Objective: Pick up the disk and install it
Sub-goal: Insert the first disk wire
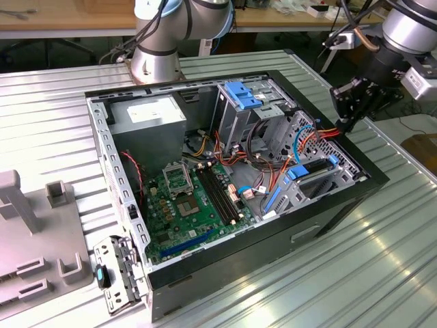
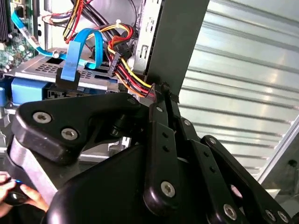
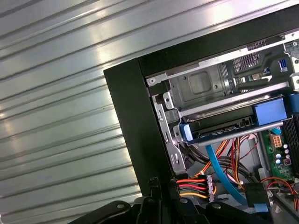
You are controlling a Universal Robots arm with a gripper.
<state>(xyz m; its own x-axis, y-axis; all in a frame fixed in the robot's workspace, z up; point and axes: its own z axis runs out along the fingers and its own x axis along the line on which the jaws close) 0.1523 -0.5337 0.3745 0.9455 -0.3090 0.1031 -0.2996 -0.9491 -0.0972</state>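
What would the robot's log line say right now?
gripper: closed on power connector | disk: in drive cage | computer case: open

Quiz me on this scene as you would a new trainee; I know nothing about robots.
1. True or false: the disk lies out on the ribbed table.
2. Where does the gripper hover? A) over the middle of the computer case; B) at the case's corner, by the coloured wires; C) far out over the table.
3. Fill in: the plastic rails on the disk are coloured ____.
Key: 1 false, it is inside the case; 2 B; 3 blue.
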